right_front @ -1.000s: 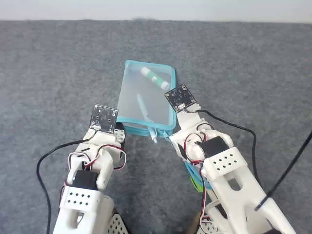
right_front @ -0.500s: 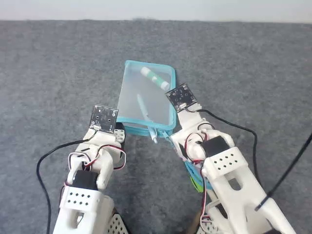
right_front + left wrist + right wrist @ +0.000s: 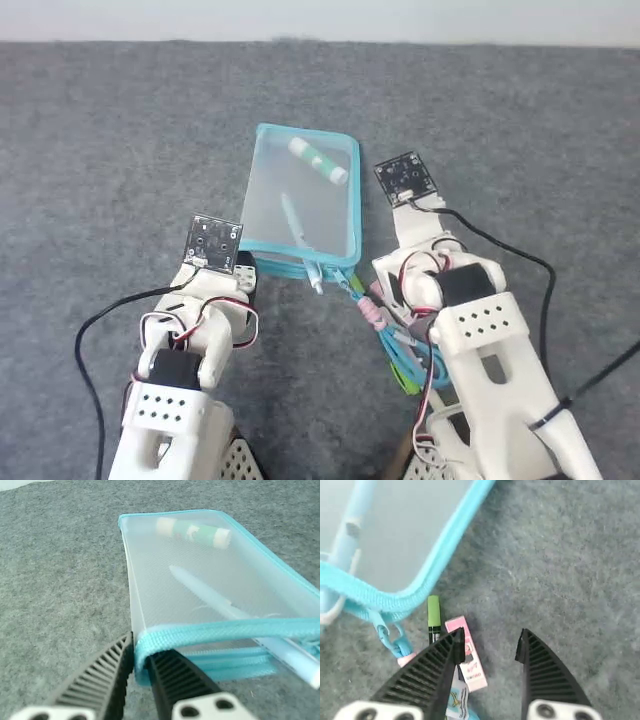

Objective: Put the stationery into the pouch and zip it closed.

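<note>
Our right gripper [image 3: 491,636] swings off the pouch [image 3: 300,205], half open and empty, baring a pink eraser [image 3: 474,666] beside it. Left gripper [image 3: 140,651] pinches the rim; loading isn't done.

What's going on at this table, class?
The left gripper, jaws shut, pinches the open edge of the pouch, which already holds a glue stick and a pale blue pen poking out. The right gripper hovers with jaws open over a pink eraser and green pen lying beside the pouch, not yet packed.
</note>
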`<state>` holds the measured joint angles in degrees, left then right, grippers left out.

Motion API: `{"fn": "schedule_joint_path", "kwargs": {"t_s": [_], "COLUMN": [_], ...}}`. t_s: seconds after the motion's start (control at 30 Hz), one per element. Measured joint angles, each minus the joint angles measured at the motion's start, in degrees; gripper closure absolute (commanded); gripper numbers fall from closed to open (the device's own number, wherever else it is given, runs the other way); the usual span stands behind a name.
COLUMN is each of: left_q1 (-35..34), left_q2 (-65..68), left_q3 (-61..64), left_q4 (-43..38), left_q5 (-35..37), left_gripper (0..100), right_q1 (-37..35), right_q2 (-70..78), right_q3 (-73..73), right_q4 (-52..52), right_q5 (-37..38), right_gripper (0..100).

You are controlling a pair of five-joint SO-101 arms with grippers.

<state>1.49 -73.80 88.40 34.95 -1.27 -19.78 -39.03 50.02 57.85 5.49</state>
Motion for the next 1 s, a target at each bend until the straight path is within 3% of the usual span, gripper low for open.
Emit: {"fn": "schedule_joint_path", "kwargs": {"t_s": [1.0], "left_q1": [-0.18], "left_q2": [0.0], "left_q3": [0.0], "left_q4": [-2.11], "left_q5": [0.0], "left_gripper": [99], "right_q1": [0.26], "right_q2": [-0.7], "right_q3": [7.74], "right_q4": [-5.54], "right_q5": [0.0], "right_gripper": [82.1]}}
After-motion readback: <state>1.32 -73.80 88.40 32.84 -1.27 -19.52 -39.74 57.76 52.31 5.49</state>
